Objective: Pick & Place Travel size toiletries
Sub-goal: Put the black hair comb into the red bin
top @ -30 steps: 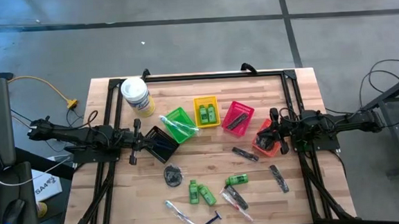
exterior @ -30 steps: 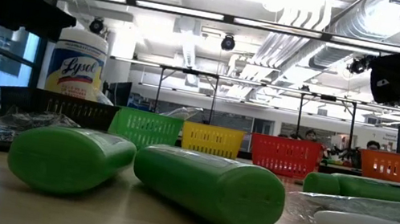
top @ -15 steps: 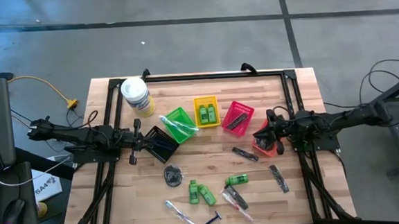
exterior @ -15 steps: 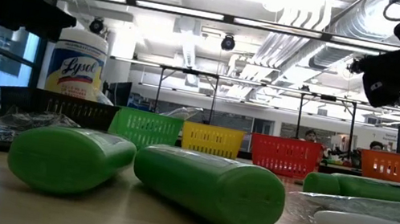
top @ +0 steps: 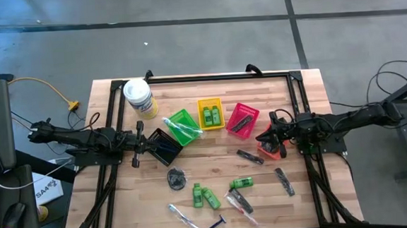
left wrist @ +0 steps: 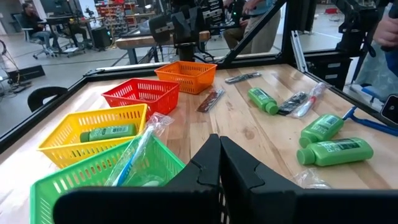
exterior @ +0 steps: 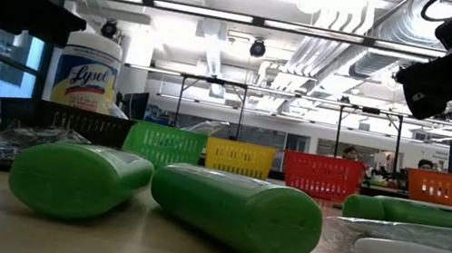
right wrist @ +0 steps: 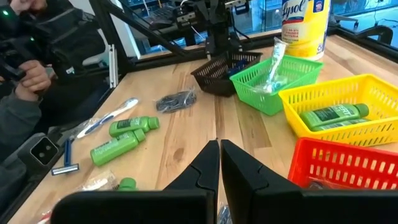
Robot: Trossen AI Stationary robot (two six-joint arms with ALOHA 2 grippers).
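My right jaws (top: 281,140) are pressed together with nothing between them, hanging above the orange basket (top: 267,142) at the three o'clock side of the worktop (top: 301,94). My left jaws (top: 139,142) are likewise closed and empty, at about nine o'clock, just beside the black basket (top: 164,146). Between my two arms runs the row of baskets: the green basket (top: 182,126) with a clear-wrapped toothbrush (top: 181,127) sticking out, the yellow basket (top: 211,113) with two green bottles (top: 211,115) lying in it, and the red basket (top: 242,119) with a dark item inside. The rest of the toiletries lie loose toward six o'clock: a dark coiled bundle (top: 177,177), two green bottles side by side (top: 204,195), a third green bottle (top: 242,183), two black combs (top: 250,156) near four o'clock, clear-wrapped toothbrushes (top: 182,216) and a blue-handled razor (top: 214,227) at the edge. A white tub with yellow label (top: 138,97) stands at eleven o'clock.
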